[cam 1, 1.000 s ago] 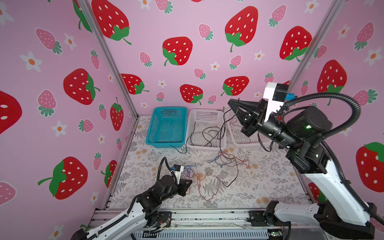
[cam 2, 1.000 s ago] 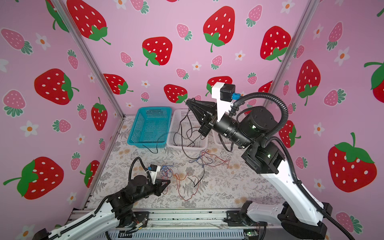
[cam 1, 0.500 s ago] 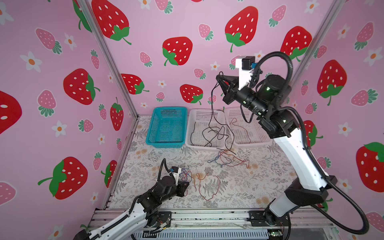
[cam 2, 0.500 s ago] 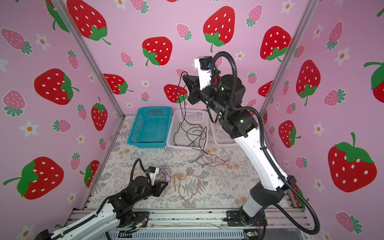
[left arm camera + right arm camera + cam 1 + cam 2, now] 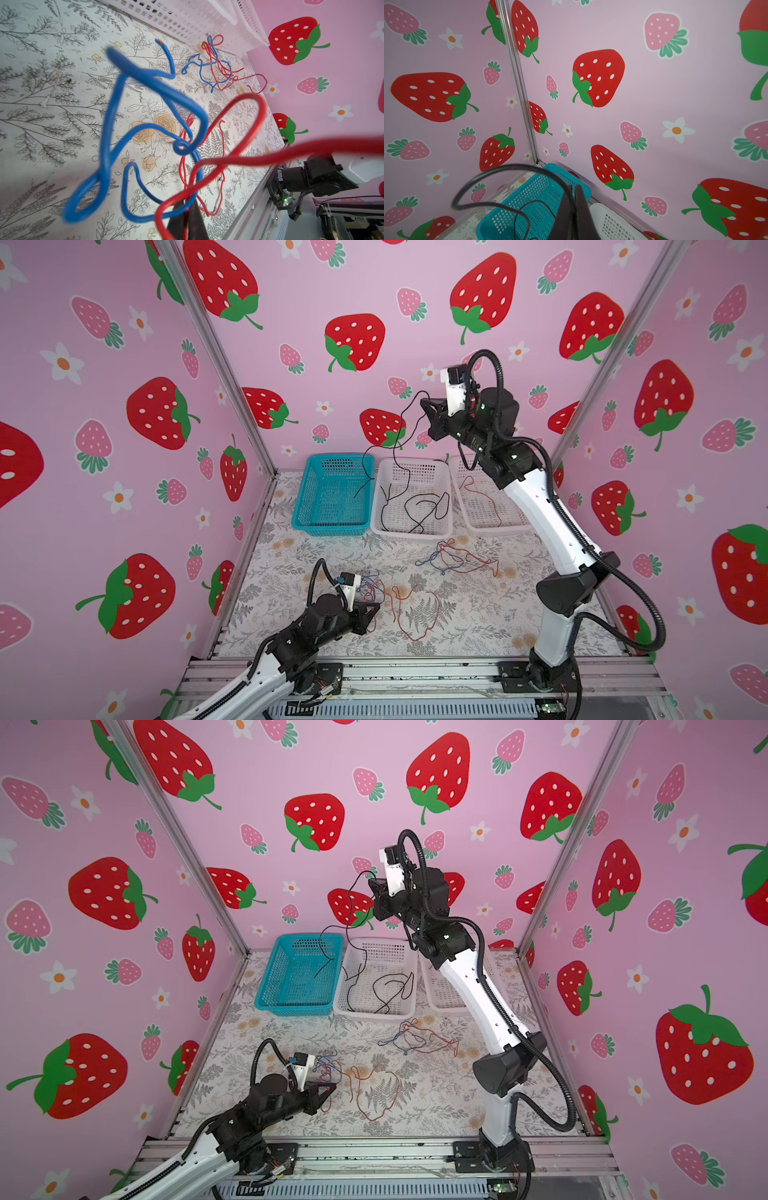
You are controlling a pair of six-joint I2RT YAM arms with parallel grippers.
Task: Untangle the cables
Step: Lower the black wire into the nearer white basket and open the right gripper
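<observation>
above the baskets [image 5: 411, 532], right fingers [image 5: 581, 207] grip black cable [image 5: 512, 165]; left fingers [image 5: 195, 220] clamp red-blue tangle [image 5: 118, 60].

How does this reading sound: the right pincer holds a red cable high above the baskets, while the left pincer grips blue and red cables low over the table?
Not quite. The right pincer holds a black cable, not a red one; the right wrist view and both top views show it. The rest stands.

Strawberry-print pink walls [image 5: 299, 290], floral floor [image 5: 478, 626]
</observation>
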